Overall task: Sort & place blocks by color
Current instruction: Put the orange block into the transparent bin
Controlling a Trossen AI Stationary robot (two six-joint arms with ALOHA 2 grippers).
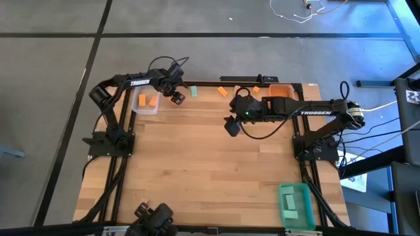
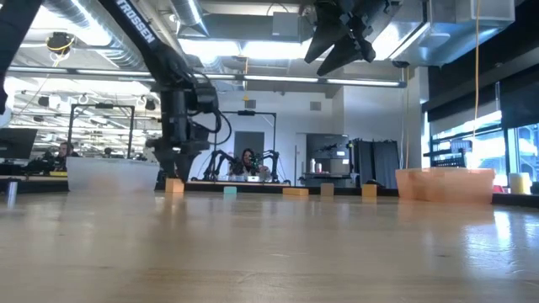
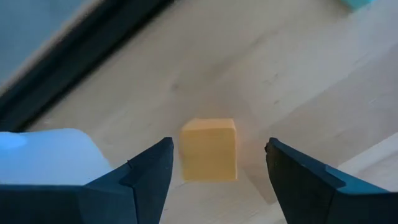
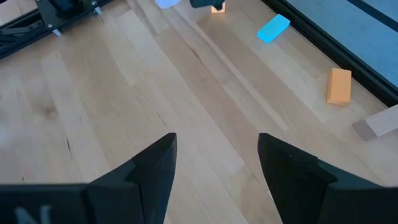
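Observation:
An orange cube point(image 3: 209, 150) rests flat on the wooden table beside the clear bin point(image 3: 53, 155). My left gripper point(image 3: 218, 142) is open and points steeply down at the far left of the table point(image 1: 176, 98). Its fingers stand on either side of the cube without touching it. The clear bin point(image 1: 147, 103) holds two orange blocks. A teal block point(image 1: 194, 91), orange blocks point(image 1: 223, 92) and a pale wood block point(image 4: 379, 124) lie along the far edge. My right gripper point(image 1: 231, 126) hangs open above mid-table, with nothing between its fingers point(image 4: 217, 137).
An orange bin point(image 1: 281, 90) stands at the far right and a green bin point(image 1: 296, 205) at the near right corner. A black frame rail point(image 1: 249, 82) runs along the far edge. Bare wood point(image 1: 210, 170) spreads across the middle and near side.

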